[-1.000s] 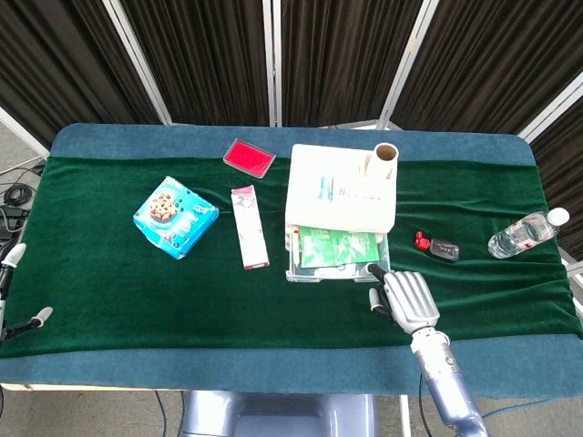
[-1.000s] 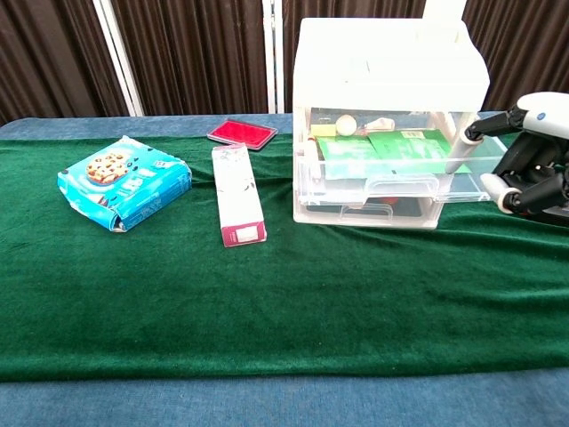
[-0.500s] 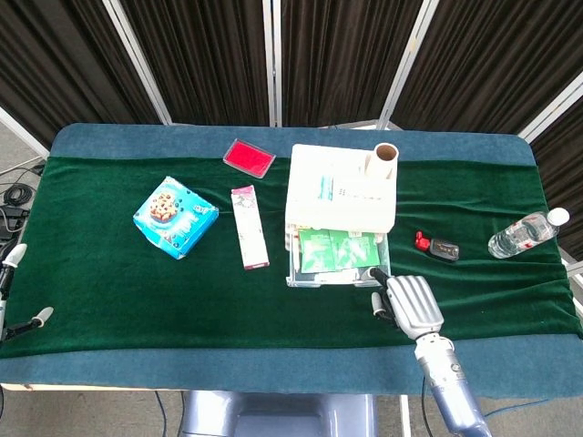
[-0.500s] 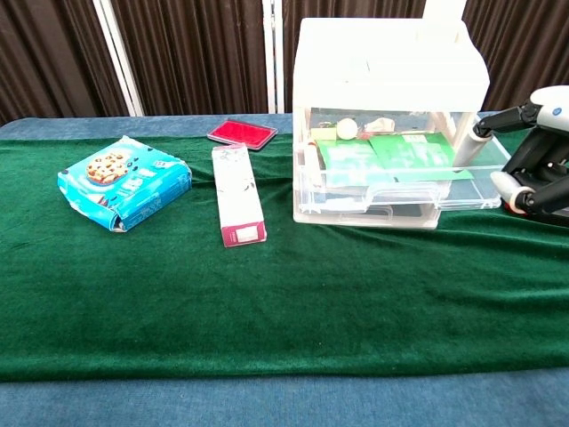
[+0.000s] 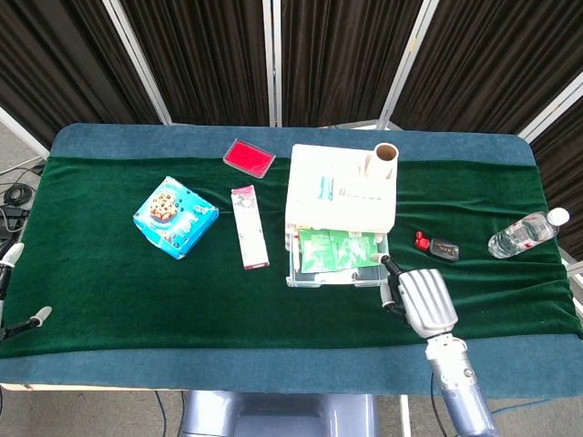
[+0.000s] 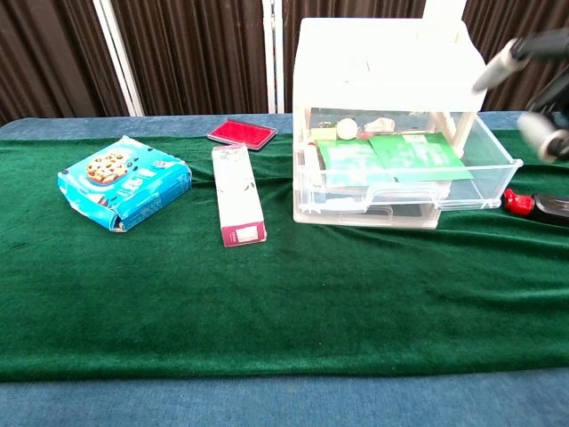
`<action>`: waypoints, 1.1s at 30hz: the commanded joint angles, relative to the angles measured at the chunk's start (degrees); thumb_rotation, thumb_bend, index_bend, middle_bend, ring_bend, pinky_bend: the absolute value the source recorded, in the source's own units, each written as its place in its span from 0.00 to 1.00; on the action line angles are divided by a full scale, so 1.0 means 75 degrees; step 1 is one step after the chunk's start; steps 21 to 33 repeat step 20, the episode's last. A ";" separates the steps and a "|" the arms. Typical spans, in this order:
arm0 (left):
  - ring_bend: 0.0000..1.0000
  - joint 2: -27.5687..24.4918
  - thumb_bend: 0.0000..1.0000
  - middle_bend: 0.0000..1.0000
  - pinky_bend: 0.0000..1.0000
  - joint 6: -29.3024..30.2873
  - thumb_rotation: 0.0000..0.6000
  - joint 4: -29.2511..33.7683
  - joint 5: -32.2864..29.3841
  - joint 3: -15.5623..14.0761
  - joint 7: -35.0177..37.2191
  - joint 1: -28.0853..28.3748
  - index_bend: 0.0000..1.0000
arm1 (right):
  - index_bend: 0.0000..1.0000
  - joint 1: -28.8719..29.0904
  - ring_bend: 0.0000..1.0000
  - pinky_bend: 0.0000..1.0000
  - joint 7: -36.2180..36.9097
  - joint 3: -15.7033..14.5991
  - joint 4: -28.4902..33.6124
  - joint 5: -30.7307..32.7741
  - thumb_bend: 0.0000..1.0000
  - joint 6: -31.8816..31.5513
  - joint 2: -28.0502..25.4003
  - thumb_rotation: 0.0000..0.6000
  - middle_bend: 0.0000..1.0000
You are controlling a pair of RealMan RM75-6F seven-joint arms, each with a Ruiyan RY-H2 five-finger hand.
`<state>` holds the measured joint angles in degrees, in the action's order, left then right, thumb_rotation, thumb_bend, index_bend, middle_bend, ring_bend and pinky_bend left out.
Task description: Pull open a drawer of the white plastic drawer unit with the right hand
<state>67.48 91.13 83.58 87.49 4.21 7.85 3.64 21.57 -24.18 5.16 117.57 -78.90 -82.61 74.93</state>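
No legible text on the cookie box (image 6: 124, 193), pink carton (image 6: 238, 206) or drawer papers (image 6: 391, 157)

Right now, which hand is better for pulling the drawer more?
The right hand: it is beside the open drawer's front corner. The left hand is at the table's far left edge.

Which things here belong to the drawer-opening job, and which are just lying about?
Job: white drawer unit, its pulled-out drawer, right hand.
Lying about: blue cookie box, narrow carton, red pad, water bottle.
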 commanded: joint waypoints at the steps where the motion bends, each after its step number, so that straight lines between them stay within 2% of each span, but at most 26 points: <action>1: 0.00 0.0015 0.00 0.00 0.00 0.0022 1.00 -0.0018 0.0019 0.0002 0.0002 -0.0001 0.00 | 0.26 -0.0518 0.73 0.56 0.0683 -0.0267 -0.0701 -0.1211 0.48 -0.0899 -0.0123 1.00 0.65; 4: 0.00 0.0039 0.00 0.00 0.00 0.0037 1.00 -0.0037 0.0046 -0.0007 -0.0025 0.0000 0.00 | 0.20 -0.0822 0.55 0.43 0.1159 -0.0484 -0.1186 -0.1699 0.42 -0.1306 -0.0220 1.00 0.46; 7: 0.00 0.0071 0.00 0.00 0.00 0.0039 1.00 -0.0055 0.0084 -0.0033 -0.0077 0.0001 0.00 | 0.13 -0.1188 0.27 0.25 0.1634 -0.0740 -0.1747 -0.1873 0.28 -0.1634 -0.0342 1.00 0.21; 8: 0.00 0.0087 0.00 0.00 0.00 0.0044 1.00 -0.0066 0.0099 -0.0040 -0.0107 0.0003 0.00 | 0.10 -0.1328 0.15 0.15 0.1863 -0.0861 -0.2033 -0.1912 0.23 -0.1698 -0.0405 1.00 0.11; 10: 0.00 0.0115 0.00 0.00 0.00 0.0037 1.00 -0.0086 0.0127 -0.0059 -0.0173 0.0009 0.00 | 0.06 -0.1512 0.02 0.03 0.2210 -0.1064 -0.2464 -0.1915 0.17 -0.1665 -0.0533 1.00 0.01; 12: 0.00 0.0156 0.00 0.00 0.00 0.0029 1.00 -0.0117 0.0180 -0.0090 -0.0286 0.0022 0.00 | 0.02 -0.1792 0.00 0.00 0.2245 -0.1207 -0.3117 -0.1633 0.13 -0.1658 -0.0748 1.00 0.00; 16: 0.00 0.0206 0.00 0.00 0.00 -0.0064 1.00 -0.0169 0.0178 -0.0125 -0.0419 0.0052 0.00 | 0.00 -0.1965 0.00 0.00 0.2285 -0.1093 -0.3669 -0.1524 0.10 -0.1729 -0.0722 1.00 0.00; 33: 0.00 0.0228 0.00 0.00 0.00 -0.0100 1.00 -0.0185 0.0165 -0.0124 -0.0474 0.0072 0.00 | 0.00 -0.1986 0.00 0.00 0.2195 -0.1046 -0.3635 -0.1459 0.10 -0.1545 -0.0763 1.00 0.00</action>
